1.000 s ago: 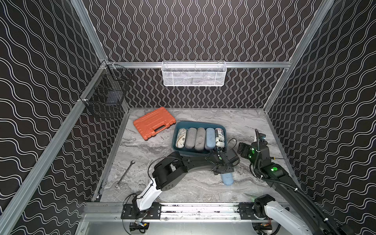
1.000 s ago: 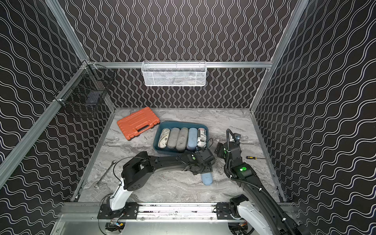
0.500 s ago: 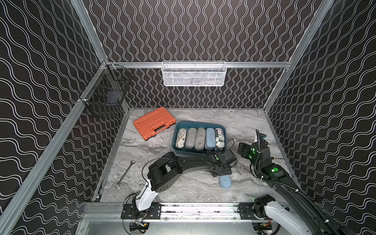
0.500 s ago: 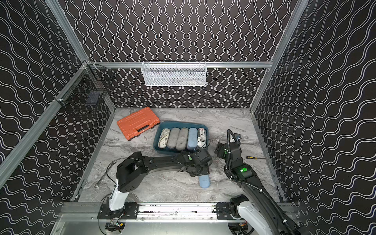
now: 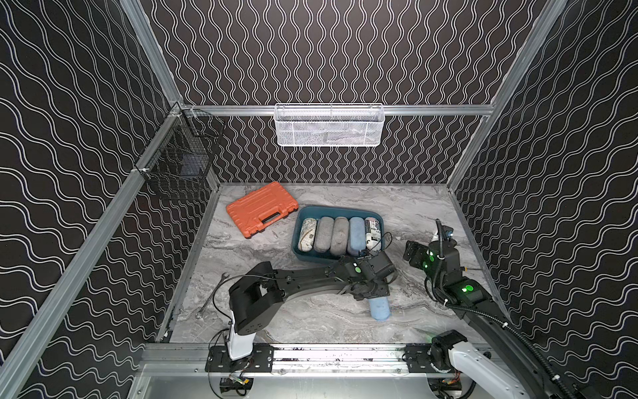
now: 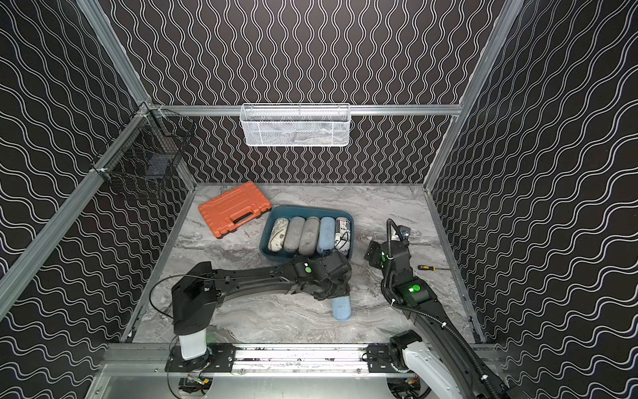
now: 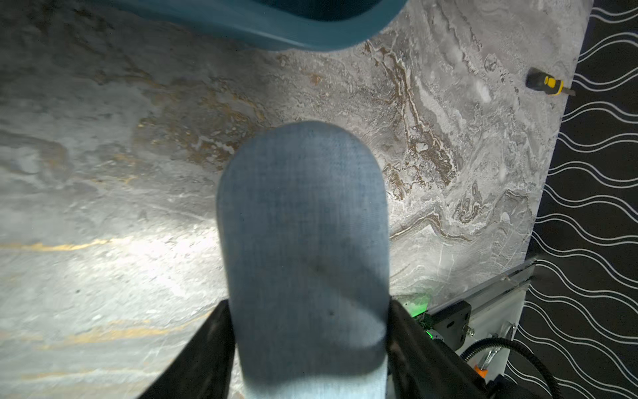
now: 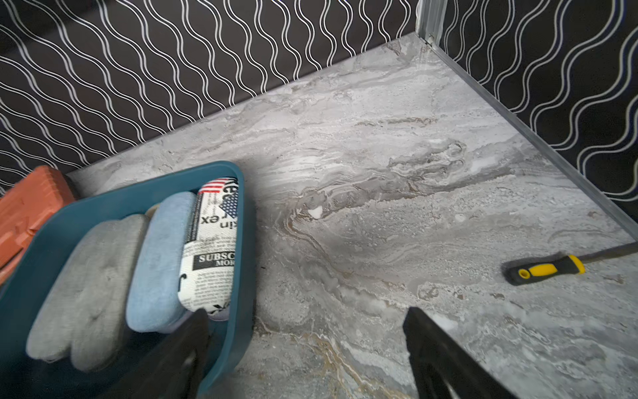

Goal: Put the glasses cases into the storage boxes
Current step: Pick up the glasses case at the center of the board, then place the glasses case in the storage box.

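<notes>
- Nearest the front rail, the left end effector (image 7: 307,345) is pinching a light blue glasses case (image 7: 303,241) across its narrow width, one finger on each long side.
- The hold sits near one end, and most of the case juts out beyond the fingers. Whether it rests on the marble worktop (image 7: 103,207) or hangs just above it cannot be told.
- The case's woven cloth skin should give the fingers friction. It looks light and probably has a stiff shell, so a firm squeeze is unlikely to crush it. With an end hold the free end may sag or swivel, and a grip nearer the middle would carry it steadier.
- Further back, the right end effector (image 8: 307,349) is spread and empty, hovering just beside the dark teal tray (image 8: 241,241). A yellow-and-black screwdriver (image 8: 549,267) lies off to its side.
- The tray holds five cases side by side: map-print (image 5: 307,235), two grey felt (image 5: 324,234) (image 5: 340,235), light blue (image 5: 356,233) and newspaper-print (image 5: 373,235). The row looks full, so the held one will likely have to lie on top.
- Beyond the tray lies the orange tool case (image 5: 262,214).
</notes>
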Controlling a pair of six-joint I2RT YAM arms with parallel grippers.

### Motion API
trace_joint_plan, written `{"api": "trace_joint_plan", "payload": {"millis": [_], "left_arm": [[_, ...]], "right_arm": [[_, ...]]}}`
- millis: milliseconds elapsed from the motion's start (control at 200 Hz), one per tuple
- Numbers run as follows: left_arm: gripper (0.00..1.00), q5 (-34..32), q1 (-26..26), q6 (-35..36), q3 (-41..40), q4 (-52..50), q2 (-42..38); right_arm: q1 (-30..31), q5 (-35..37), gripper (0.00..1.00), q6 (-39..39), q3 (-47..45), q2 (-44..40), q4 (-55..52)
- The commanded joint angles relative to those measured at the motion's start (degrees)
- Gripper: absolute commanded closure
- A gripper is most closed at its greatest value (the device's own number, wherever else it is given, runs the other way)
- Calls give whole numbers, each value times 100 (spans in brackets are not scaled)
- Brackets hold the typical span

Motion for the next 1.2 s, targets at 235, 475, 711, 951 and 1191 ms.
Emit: {"api": "trace_joint_plan", "payload": {"millis": [235, 475, 711, 951, 1191], "left_arm": [[38, -421, 77, 647, -100, -251, -538], [38, -566, 453, 1178, -195, -444, -1147], [38, -202, 1220, 2028, -361, -283, -1783], [38, -1123, 1912, 3160, 278, -1099, -1674], [38, -1057, 2835, 3800, 552, -1141, -1408]], "right_arm": [[-28, -190, 11, 56, 360, 258, 208], [-27, -321, 11, 84, 387, 569, 361], [-38, -367, 11, 45, 404, 838, 496], [-54, -436, 11, -11, 438, 1165, 636], [-111, -473, 11, -73, 441, 1461, 752]]}}
